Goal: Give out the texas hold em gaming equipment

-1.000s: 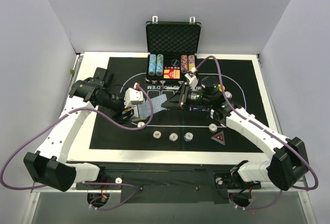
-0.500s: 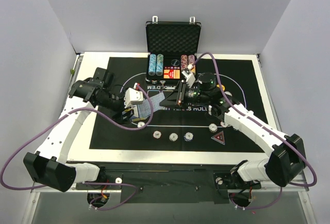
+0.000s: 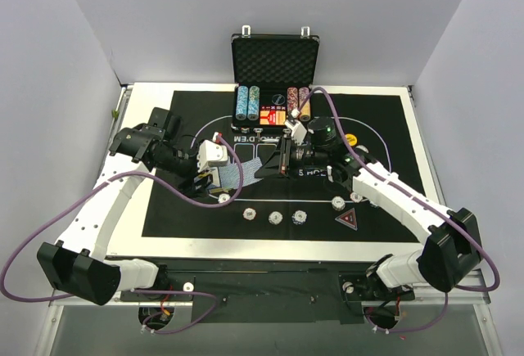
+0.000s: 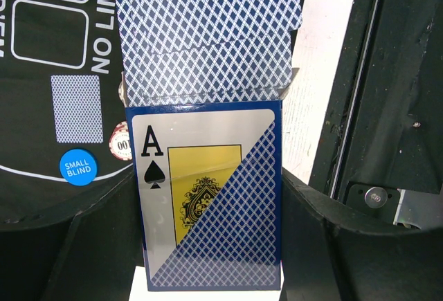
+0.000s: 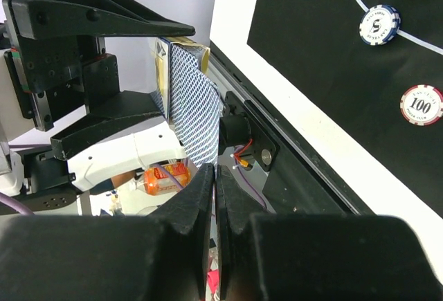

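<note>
Several overlapping cards bow between the arms. The right gripper [image 5: 214, 176] pinches an edge, and the left gripper [image 4: 208, 252] clamps the deck [image 4: 208, 176] above the mat [image 3: 164, 209]. The cards look thin, slick and floppy, so grip them lightly near the edge.

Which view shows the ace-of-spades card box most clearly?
The left wrist view: the card box faces the camera, large and sharp, playing cards fanning out above it. The right wrist view shows it obliquely; the top external view shows it tiny, mostly hidden.
</note>
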You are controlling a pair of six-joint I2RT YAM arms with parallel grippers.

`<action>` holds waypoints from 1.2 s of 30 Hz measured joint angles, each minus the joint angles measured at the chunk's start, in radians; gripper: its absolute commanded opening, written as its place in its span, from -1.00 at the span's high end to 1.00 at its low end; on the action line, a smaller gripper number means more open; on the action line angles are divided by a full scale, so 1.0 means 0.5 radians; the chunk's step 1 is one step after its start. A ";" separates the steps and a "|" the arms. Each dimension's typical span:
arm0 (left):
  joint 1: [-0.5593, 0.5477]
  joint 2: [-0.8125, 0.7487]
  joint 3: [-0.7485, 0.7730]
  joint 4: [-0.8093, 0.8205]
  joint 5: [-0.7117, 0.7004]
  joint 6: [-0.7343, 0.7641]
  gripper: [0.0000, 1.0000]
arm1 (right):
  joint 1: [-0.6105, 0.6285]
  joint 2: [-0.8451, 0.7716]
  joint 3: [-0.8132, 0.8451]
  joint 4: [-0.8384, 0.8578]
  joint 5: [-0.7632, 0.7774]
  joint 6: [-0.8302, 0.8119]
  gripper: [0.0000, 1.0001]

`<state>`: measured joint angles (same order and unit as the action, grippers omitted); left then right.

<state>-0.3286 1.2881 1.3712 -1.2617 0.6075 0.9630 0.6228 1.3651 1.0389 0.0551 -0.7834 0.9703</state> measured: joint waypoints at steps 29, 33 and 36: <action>-0.034 -0.037 0.000 0.000 -0.002 0.004 0.94 | 0.093 0.112 0.202 -0.027 -0.026 -0.021 1.00; -0.034 -0.038 0.000 0.000 -0.002 0.003 0.96 | 0.093 0.112 0.201 -0.018 -0.026 -0.013 1.00; -0.034 -0.043 0.000 0.002 -0.002 0.003 0.97 | 0.093 0.112 0.201 -0.022 -0.025 -0.019 0.98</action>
<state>-0.3454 1.2663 1.3712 -1.2610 0.6067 0.9646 0.6693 1.4212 1.1393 0.0441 -0.7959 0.9607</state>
